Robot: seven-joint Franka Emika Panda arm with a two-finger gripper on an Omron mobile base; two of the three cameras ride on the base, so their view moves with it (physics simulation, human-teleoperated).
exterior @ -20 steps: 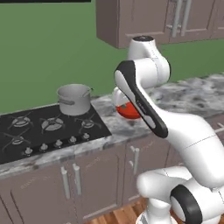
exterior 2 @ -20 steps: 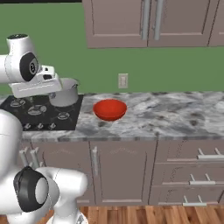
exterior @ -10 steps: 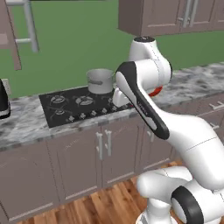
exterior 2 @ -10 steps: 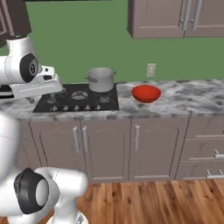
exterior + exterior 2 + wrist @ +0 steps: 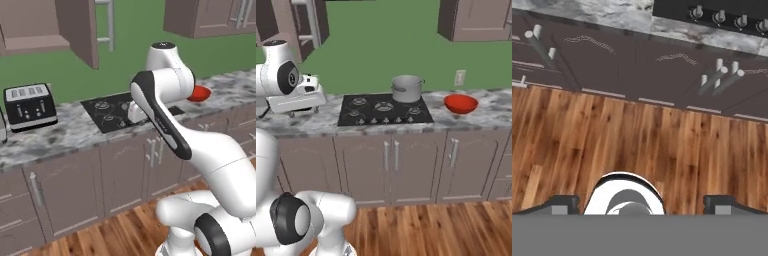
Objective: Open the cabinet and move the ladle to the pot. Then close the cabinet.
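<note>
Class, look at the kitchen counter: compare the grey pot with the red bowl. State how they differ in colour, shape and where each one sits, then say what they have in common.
The pot is grey steel, while the bowl is bright red. The pot is a straight-walled cylinder with small side handles; the bowl is low, rounded and handleless. The pot stands on the black stovetop, the bowl on the marble counter beside it. Both are upright, open-topped vessels.
</note>
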